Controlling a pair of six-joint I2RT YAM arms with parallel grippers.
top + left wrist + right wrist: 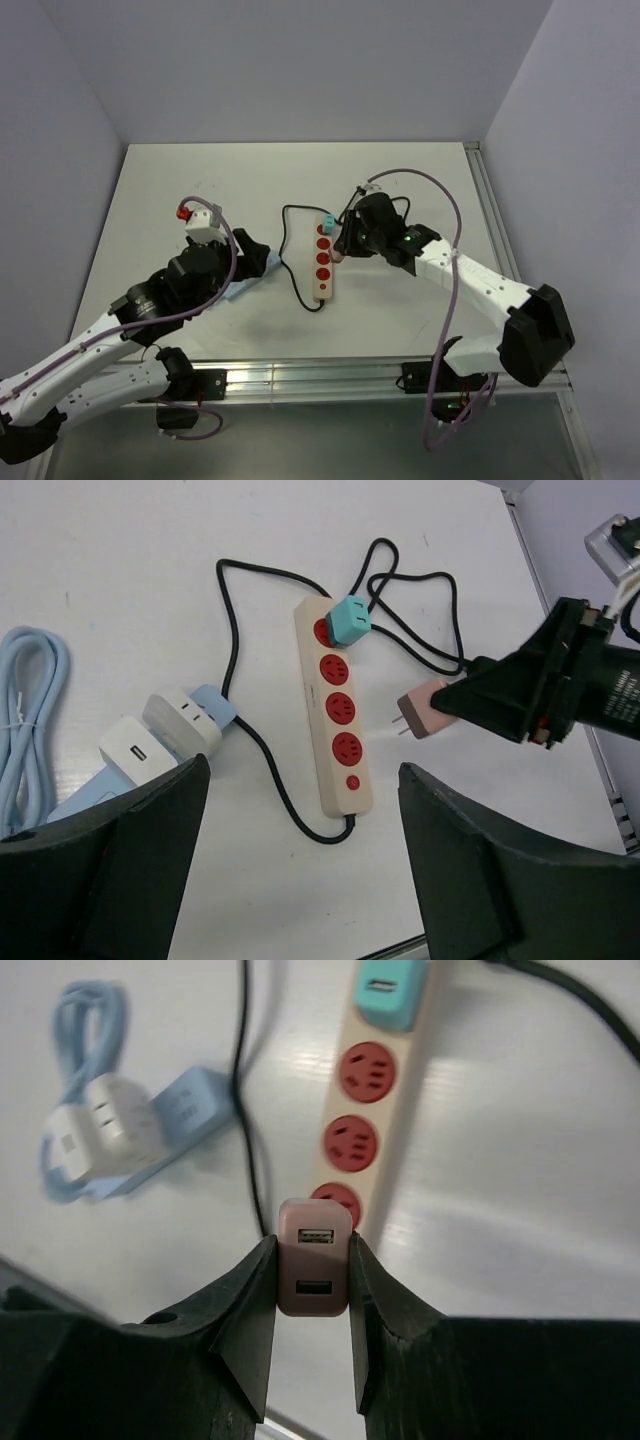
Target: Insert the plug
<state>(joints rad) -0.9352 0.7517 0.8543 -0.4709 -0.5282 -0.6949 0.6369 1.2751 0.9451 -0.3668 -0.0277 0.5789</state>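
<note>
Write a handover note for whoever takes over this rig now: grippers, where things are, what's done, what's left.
Left gripper: open, empty, hovering near the white chargers.
Right gripper: shut on the pink plug, held beside the strip, prongs toward it.
Strip: lies flat; teal plug sits in its far-end socket, three red sockets free.
Done: pink plug gripped and at the strip.
Left: line up the prongs, push into a free socket, let go.

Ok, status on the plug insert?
Left hand open, empty. Right hand shut on pink two-port charger plug beside beige power strip, not inserted. Three red sockets free.
</note>
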